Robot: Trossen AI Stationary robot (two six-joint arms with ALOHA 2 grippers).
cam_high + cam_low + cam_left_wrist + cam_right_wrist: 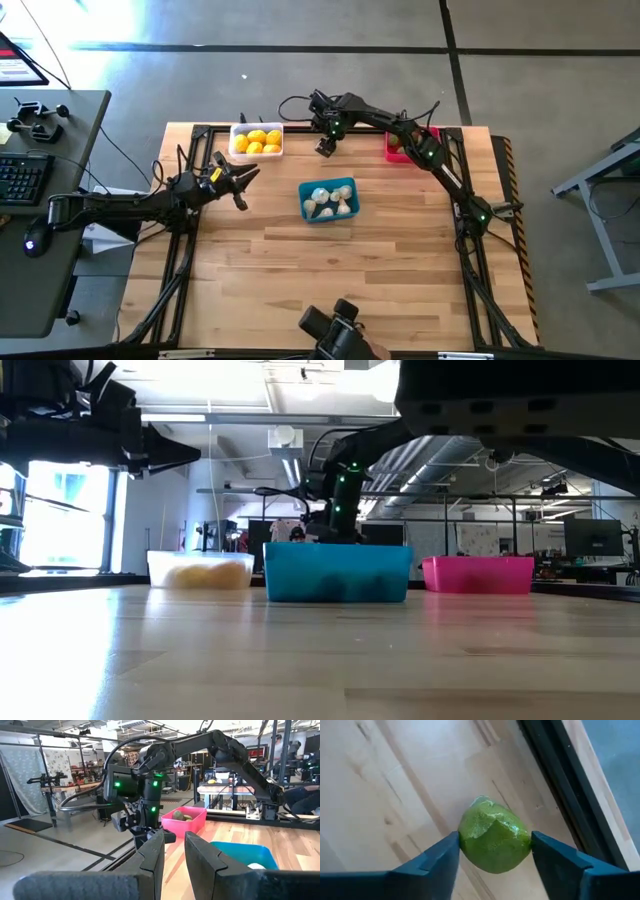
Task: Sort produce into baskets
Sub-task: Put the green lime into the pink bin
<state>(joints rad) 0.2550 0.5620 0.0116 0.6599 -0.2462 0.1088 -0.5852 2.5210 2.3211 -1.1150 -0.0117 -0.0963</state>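
A green fruit point(493, 837) lies on the bare wood near the table's far edge. My right gripper point(495, 839) stands open over it, one finger on each side. In the high view that gripper point(326, 148) sits between the white basket point(257, 140), which holds yellow lemons, and the pink basket point(400, 145), which holds green fruits. It hides the fruit there. The teal basket point(329, 199) with whitish garlic bulbs stands mid-table. My left gripper point(240, 185) waits level at the table's left, slightly open with nothing between its fingers point(150, 855). My right gripper comes at the green fruit from above, pointing down. Its fingers point(440, 857) stand close against the fruit's two opposite sides point(465, 840). They touch it. The fruit rests on the table.
A dark frame rail point(570, 785) runs along the far edge just beyond the fruit. The near half of the wooden top point(330, 280) is bare. A camera mount point(335, 335) sits at the near edge. A desk with a keyboard point(20, 175) stands left of the table.
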